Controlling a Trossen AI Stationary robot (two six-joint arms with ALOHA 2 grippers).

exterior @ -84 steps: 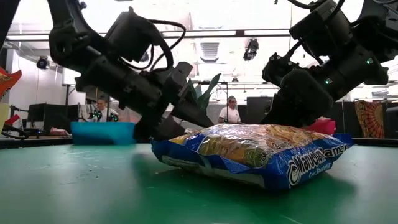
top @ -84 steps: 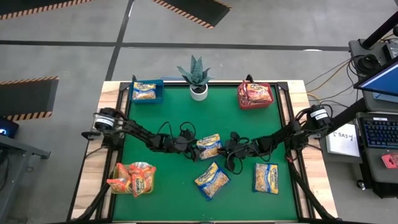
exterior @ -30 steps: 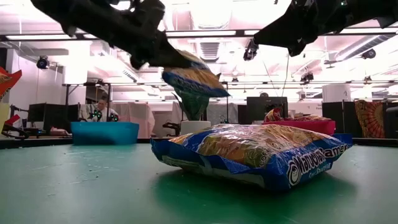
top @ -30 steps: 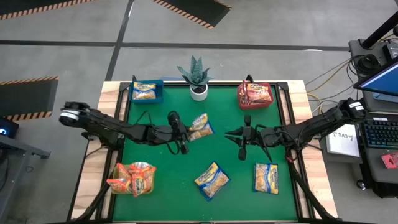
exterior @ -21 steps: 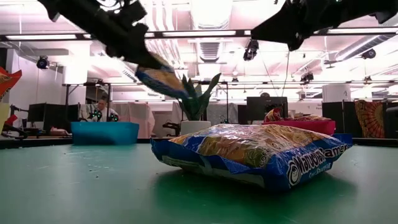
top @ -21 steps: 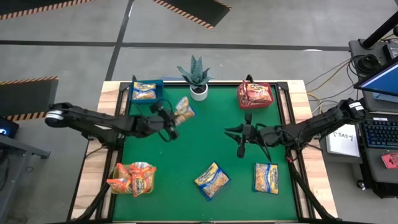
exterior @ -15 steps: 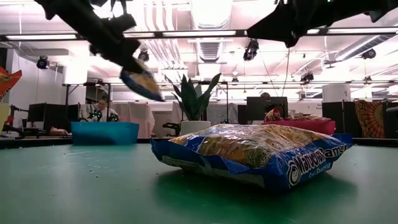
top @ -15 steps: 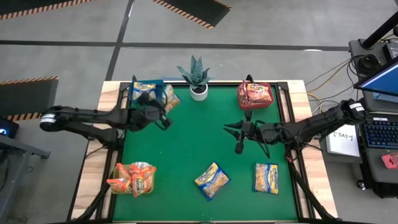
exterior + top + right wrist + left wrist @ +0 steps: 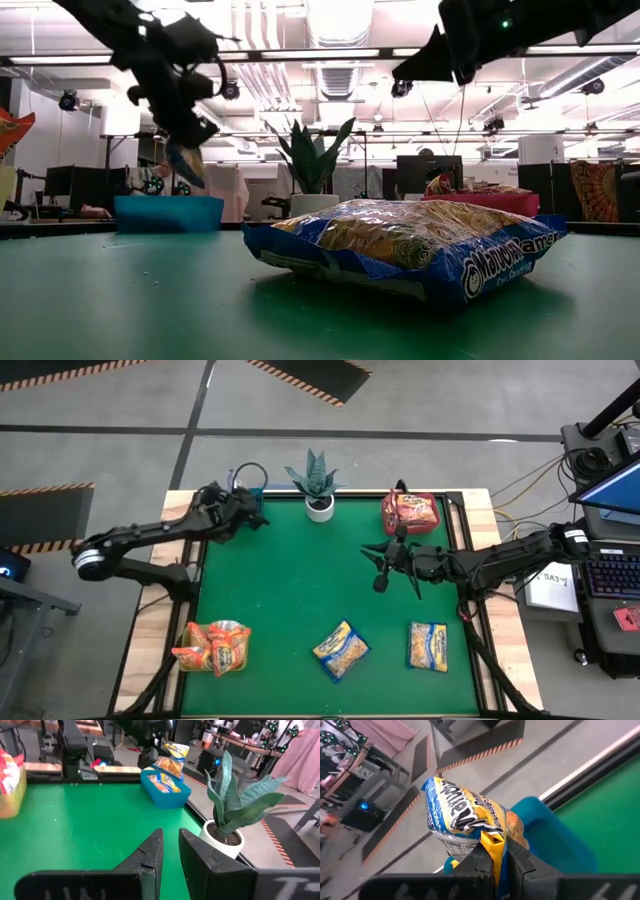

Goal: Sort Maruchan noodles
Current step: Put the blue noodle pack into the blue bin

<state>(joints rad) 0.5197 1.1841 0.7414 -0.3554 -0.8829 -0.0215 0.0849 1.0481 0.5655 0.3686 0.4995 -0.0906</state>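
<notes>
My left gripper (image 9: pixel 190 140) is shut on a blue-edged yellow noodle packet (image 9: pixel 465 815) and holds it in the air over the blue bin (image 9: pixel 167 213) at the table's far left corner. The bin has another packet inside (image 9: pixel 161 784). In the high view the arm hides the held packet. My right gripper (image 9: pixel 170 847) hovers right of the table's middle, pointing toward the left. It is all but shut, with nothing between its fingers. Two more blue-edged yellow packets (image 9: pixel 340 650) (image 9: pixel 427 645) lie flat near the front edge. My left gripper pinches the packet's yellow end seam (image 9: pixel 493 840) between its two fingers. The fingers slant down toward the far left corner. The packet is lifted clear and hangs tilted below the fingertips (image 9: pixel 188 165), above the blue bin.
A potted plant (image 9: pixel 315 485) stands at the middle of the far edge. A red bin (image 9: pixel 410 512) with red packets sits at the far right. Orange packets (image 9: pixel 212 645) are piled at the near left. People sit in the room beyond the table.
My left gripper has swung from the table's middle toward the far left corner, turning as it went. It carried the packet through the air until it hung over the blue bin. My right gripper has drifted a little toward the far edge.
</notes>
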